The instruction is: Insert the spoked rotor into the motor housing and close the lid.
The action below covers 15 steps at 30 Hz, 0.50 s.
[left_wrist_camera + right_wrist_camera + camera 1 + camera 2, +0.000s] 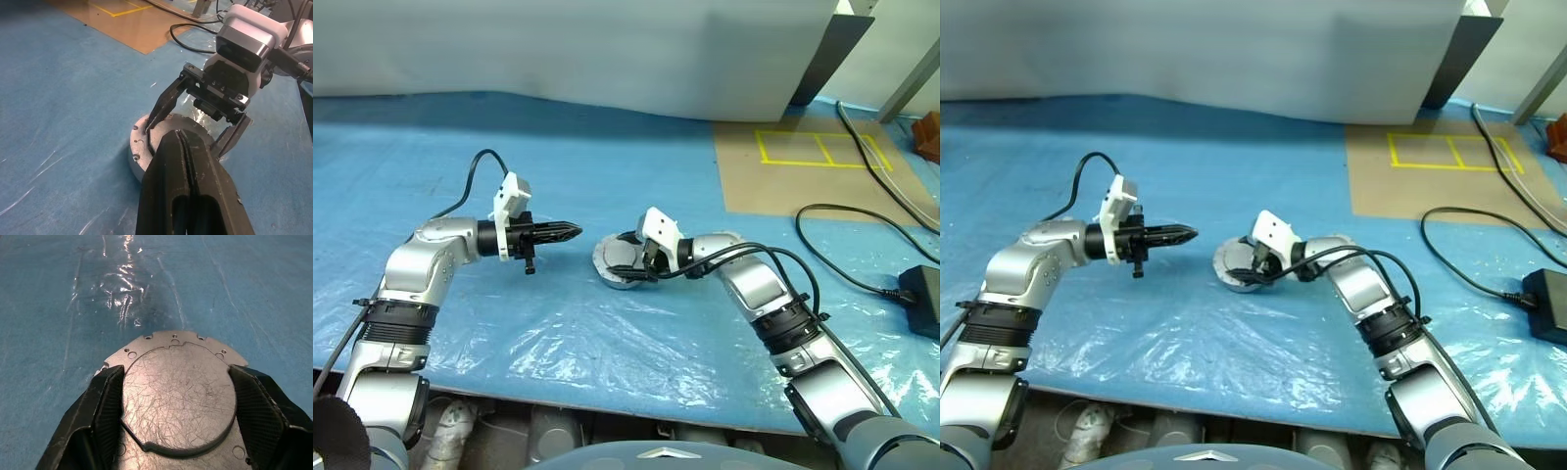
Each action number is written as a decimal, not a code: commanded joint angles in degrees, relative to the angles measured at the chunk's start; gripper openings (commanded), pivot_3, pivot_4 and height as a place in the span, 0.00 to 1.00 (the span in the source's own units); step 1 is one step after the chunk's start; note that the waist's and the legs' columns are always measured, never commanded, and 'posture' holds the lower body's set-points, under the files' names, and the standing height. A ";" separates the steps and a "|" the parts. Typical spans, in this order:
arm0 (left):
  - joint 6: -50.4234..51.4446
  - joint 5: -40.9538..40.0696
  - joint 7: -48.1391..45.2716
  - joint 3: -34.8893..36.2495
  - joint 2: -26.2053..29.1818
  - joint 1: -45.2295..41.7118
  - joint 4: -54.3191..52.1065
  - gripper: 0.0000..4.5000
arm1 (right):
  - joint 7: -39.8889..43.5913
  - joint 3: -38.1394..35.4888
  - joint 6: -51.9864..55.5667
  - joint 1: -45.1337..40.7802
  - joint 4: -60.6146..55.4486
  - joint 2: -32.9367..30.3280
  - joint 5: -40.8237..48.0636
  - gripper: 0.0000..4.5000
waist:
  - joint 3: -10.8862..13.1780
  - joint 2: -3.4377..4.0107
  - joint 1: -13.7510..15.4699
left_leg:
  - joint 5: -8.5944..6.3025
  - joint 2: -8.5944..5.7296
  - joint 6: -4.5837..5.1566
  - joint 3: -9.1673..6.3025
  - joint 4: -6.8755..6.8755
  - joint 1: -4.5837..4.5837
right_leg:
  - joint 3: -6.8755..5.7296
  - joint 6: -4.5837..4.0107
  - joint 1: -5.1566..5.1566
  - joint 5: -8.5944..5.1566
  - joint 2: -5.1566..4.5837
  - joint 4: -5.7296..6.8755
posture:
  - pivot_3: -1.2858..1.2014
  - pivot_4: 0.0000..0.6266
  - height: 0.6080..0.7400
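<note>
On our left, the left gripper hangs above the wrinkled blue plastic sheet with its two black fingers pressed tight together, holding nothing, its tip pointing toward the round silver-grey metal motor housing. That housing sits on the sheet just beside it, with the scratched plain grey round lid lying flat on top, closed as far as we can judge. The right gripper reaches over it, its black fingers spread apart on either side of the lid's raised disc; whether they press it we cannot tell. Farther right lie a tan cardboard panel marked with yellow tape and black cables.
</note>
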 commanded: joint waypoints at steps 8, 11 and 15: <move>-1.10 0.38 -0.51 -0.22 -0.53 -1.50 -0.25 0.00 | 1.75 -4.74 6.07 1.09 -3.84 -0.37 5.79 0.66 | 0.00 0.00 0.07 | 0.00 0.00 0.00 0.00 0.00 -0.03 | 0.00 0.00 0.00 0.00 -0.01 -0.01 | 0.52 0.24 1.00; -1.08 0.47 -0.38 -0.27 -0.79 -1.53 -0.21 0.00 | 2.14 -4.51 5.84 1.32 -3.50 -0.94 5.54 0.66 | 0.00 0.00 0.04 | 0.00 0.00 0.00 0.00 -0.02 -0.03 | -0.01 0.00 0.00 0.00 0.00 -0.01 | 0.52 0.24 1.00; -1.05 0.54 -0.41 -0.29 -1.00 -1.56 -0.20 0.00 | 1.56 -2.67 4.60 1.73 -2.85 -1.42 3.26 0.66 | 0.00 0.00 0.04 | 0.00 0.00 0.00 0.00 -0.06 -0.02 | -0.01 0.00 -0.01 0.00 0.00 -0.02 | 0.52 0.24 1.00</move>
